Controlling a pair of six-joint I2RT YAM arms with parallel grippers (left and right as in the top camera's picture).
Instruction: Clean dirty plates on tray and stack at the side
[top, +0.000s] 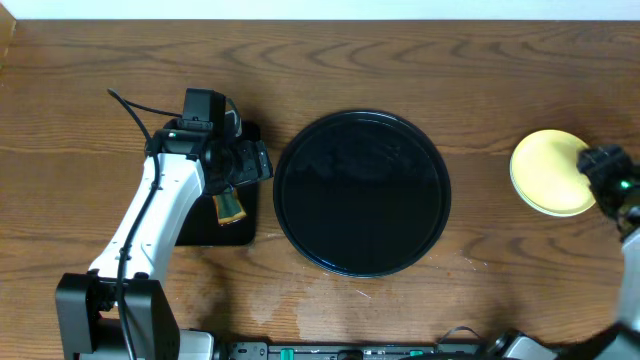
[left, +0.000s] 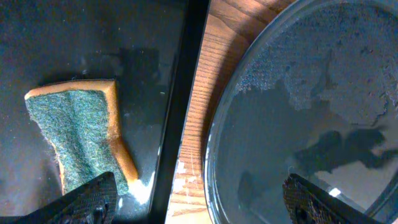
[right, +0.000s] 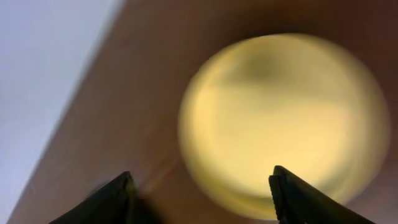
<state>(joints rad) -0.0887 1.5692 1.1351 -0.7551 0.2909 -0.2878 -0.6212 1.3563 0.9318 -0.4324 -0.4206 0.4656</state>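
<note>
The round black tray (top: 362, 192) lies mid-table with no plate on it; the left wrist view shows a wet film on its surface (left: 311, 124). A pale yellow plate (top: 548, 172) rests on the wood at the far right, blurred in the right wrist view (right: 286, 118). Over that plate's right edge hangs my right gripper (top: 600, 165), its jaws apart (right: 202, 180) and holding nothing. My left gripper (top: 245, 162) stands open (left: 199, 193) above the gap between the round tray and a small rectangular tray. No other plates show.
A green-and-orange sponge (left: 81, 134) lies on the small rectangular black tray (top: 215, 228) left of the round tray. A strip of bare wood (left: 202, 106) separates the two trays. The table's far edge (top: 320, 20) meets a white surface.
</note>
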